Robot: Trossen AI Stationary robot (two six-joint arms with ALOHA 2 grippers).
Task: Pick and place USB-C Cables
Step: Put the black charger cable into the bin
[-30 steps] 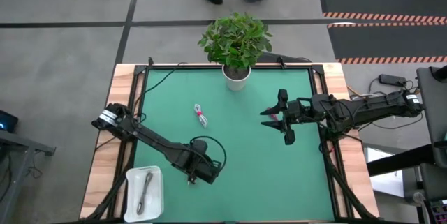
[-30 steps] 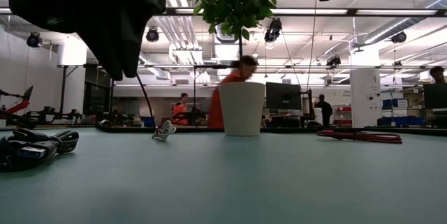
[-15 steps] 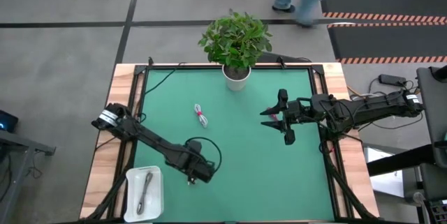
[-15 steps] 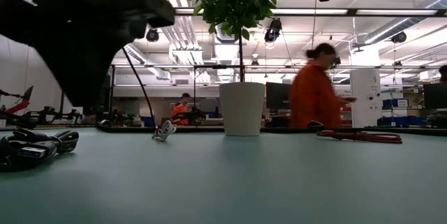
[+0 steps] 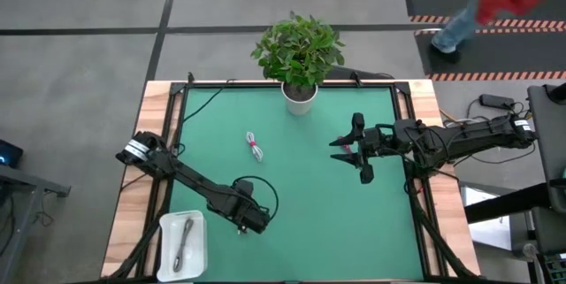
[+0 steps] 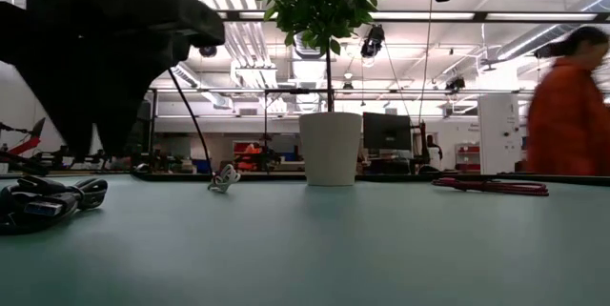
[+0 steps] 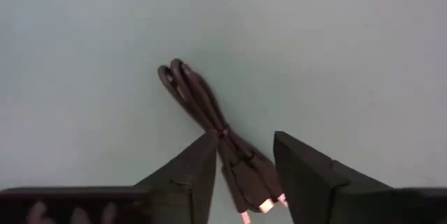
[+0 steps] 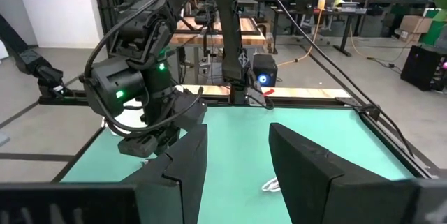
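The black cable bundle (image 7: 202, 105) lies flat on the green mat; the low view shows it at the table's near left (image 6: 48, 197). My left gripper (image 7: 244, 139) is open and points down over it, one finger on each side of the connector end, not touching; in the high view (image 5: 241, 224) it covers the bundle. The magenta cable (image 6: 491, 187) lies on the mat under my right gripper (image 5: 343, 149), which hovers high, open (image 8: 237, 130). The white-and-red cable (image 5: 255, 145) lies mid-table. The grey cable (image 5: 181, 240) rests in a white tray (image 5: 202, 253).
A white pot with a leafy plant (image 5: 300, 96) stands at the far edge, middle. The tray sits at the near left corner. Open green mat lies between the two arms. A person in an orange top (image 6: 570, 106) walks behind the table.
My left gripper has moved toward the table's left edge and come down over the black cable bundle, turning as it went. Behind the table a person has walked from left to right. The cables have not moved.
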